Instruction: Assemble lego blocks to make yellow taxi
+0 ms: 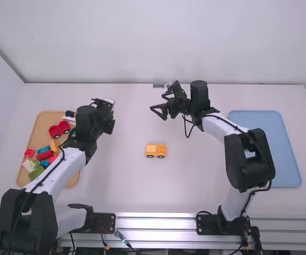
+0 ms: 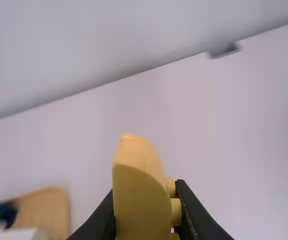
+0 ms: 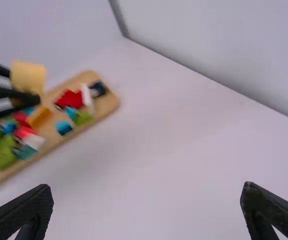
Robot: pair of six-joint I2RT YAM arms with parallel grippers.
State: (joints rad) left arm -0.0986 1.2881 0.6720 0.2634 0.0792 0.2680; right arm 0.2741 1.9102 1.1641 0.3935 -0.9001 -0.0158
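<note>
Right, the white table (image 1: pixel 126 191) carries the job, with the tan tray (image 1: pixel 41 135) of spare blocks (image 1: pixel 45 155) at the left side. The left gripper (image 2: pixel 146 195) is closed on a yellow piece, held up off the table. The right gripper (image 3: pixel 147 189) is spread wide and empty, so it could serve as the steadying hand. The car (image 1: pixel 155 151) stands upright near the middle of the table, well apart from both grippers; it may roll on its wheels (image 1: pixel 150 156), so brace it before pressing. The piece (image 2: pixel 139 200) is rounded on one side, its studs (image 2: pixel 176 211) pointing sideways at a finger. It probably wants turning first; then square it over the car and press straight down, evenly, lest it tip in the grip.
</note>
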